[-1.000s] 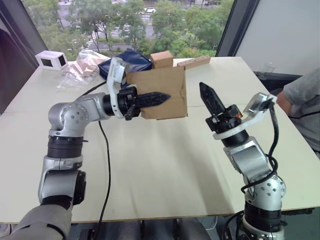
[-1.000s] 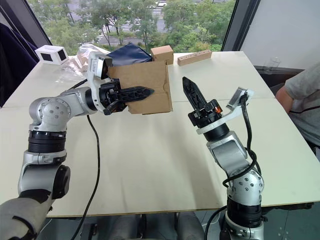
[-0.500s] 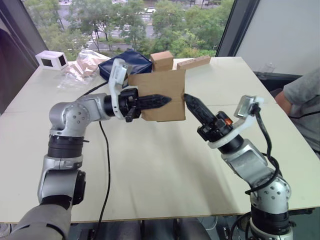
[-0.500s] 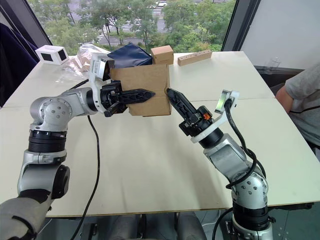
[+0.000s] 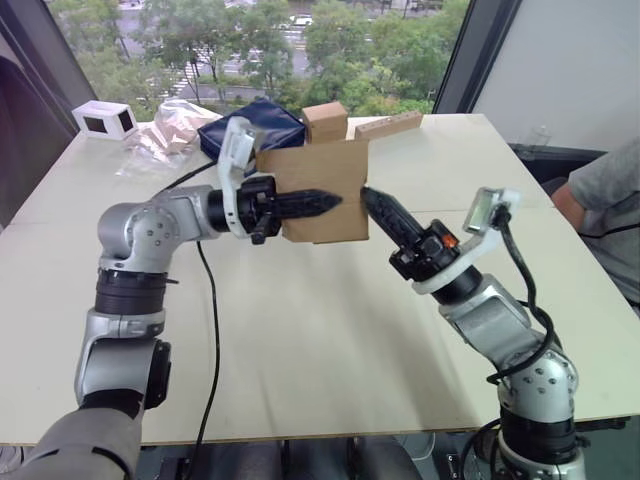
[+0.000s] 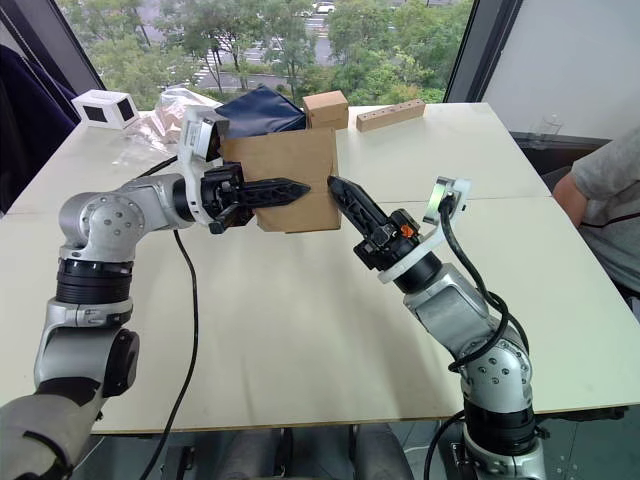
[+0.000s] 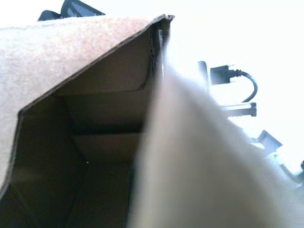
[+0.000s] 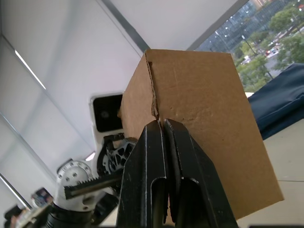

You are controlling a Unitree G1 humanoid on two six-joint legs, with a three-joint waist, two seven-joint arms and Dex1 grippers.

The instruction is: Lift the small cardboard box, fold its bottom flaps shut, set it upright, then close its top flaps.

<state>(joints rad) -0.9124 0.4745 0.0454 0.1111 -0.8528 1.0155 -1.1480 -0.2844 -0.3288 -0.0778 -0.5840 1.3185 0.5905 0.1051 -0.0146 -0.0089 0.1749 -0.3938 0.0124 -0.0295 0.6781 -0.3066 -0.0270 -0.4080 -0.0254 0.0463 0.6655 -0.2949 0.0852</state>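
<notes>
Having swung in from well apart, the right gripper (image 6: 335, 187), fingers pressed together, now touches the small cardboard box (image 6: 283, 178), which the left gripper (image 6: 296, 187) clamps aloft above the table's (image 6: 300, 340) far-middle; flap folding looks imminent.

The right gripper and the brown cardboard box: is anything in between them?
Nothing. In the right wrist view, the shut right gripper touches the small brown cardboard box at its corner edge, no gap showing.

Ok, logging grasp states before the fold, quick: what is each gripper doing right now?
Left gripper: jaws shut on a wall of the small cardboard box, holding it off the table.
Right gripper: jaws shut, empty, tip at the box's side.
</notes>
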